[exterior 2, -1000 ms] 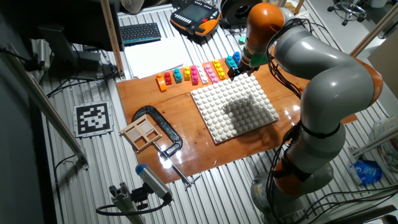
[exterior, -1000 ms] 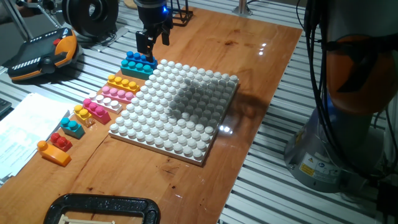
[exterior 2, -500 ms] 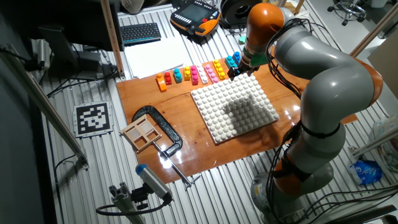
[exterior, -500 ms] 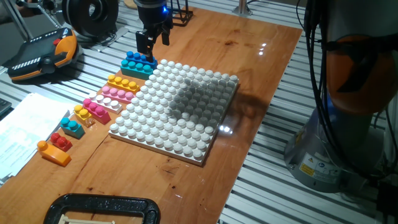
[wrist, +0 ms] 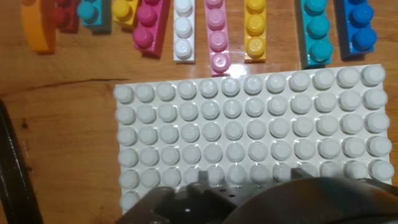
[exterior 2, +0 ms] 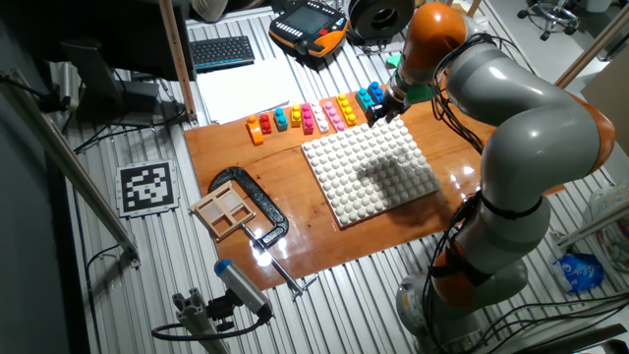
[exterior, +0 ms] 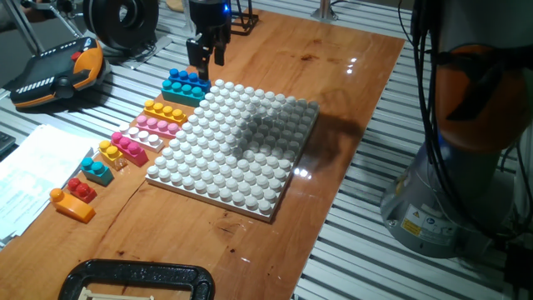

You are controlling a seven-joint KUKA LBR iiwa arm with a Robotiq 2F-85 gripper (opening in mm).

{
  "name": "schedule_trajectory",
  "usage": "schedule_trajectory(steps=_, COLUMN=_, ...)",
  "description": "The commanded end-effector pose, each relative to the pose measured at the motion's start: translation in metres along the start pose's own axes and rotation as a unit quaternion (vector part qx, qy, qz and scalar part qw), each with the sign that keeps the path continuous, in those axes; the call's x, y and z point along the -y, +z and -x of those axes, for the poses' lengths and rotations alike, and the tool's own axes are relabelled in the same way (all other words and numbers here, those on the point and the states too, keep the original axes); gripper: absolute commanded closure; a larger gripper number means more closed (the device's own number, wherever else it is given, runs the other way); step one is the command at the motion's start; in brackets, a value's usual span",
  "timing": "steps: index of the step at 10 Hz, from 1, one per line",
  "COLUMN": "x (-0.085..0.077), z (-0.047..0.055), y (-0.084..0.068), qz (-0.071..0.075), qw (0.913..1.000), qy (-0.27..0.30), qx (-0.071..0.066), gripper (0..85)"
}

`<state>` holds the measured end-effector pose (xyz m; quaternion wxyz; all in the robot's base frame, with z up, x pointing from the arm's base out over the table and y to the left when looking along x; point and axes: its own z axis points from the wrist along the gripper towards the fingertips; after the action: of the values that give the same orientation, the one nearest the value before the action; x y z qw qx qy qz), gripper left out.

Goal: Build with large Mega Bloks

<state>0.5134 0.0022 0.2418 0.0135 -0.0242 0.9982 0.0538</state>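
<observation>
Black two-finger pincer (exterior: 206, 55) hangs empty above side-by-side blue/teal chunky plastic studded bricks (exterior: 185, 86) at row's far end, beside white studded square baseplate (exterior: 236, 150); fingers look apart. Tip: centre over brick, drop straight, clamp on long sides.

White studded baseplate (wrist: 249, 137) on a wooden table (wrist: 56, 124), seen from above. Beyond its far edge lie bricks side by side: orange (wrist: 38, 28), red (wrist: 62, 15), teal (wrist: 93, 12), yellow (wrist: 124, 9), magenta (wrist: 148, 28), white (wrist: 185, 31), pink (wrist: 216, 37), yellow (wrist: 255, 31), teal (wrist: 317, 34), blue (wrist: 359, 28). Dark gripper body (wrist: 267, 202) fills the lower edge, blurred.
</observation>
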Motion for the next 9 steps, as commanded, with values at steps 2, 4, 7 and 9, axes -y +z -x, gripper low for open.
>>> schedule_trajectory(steps=2, x=0.0, z=0.0, y=0.0, qz=-0.001, qw=1.0, qy=0.0, qx=0.0, gripper=85.0)
schedule_trajectory(steps=4, x=0.001, z=0.003, y=-0.001, qz=-0.009, qw=1.0, qy=-0.003, qx=0.001, gripper=85.0)
schedule_trajectory(steps=7, x=0.013, z=0.017, y=-0.007, qz=-0.019, qw=0.9997, qy=-0.015, qx=-0.003, gripper=85.0)
schedule_trajectory(steps=9, x=0.018, z=0.024, y=-0.008, qz=-0.026, qw=0.9995, qy=-0.018, qx=-0.002, gripper=85.0)
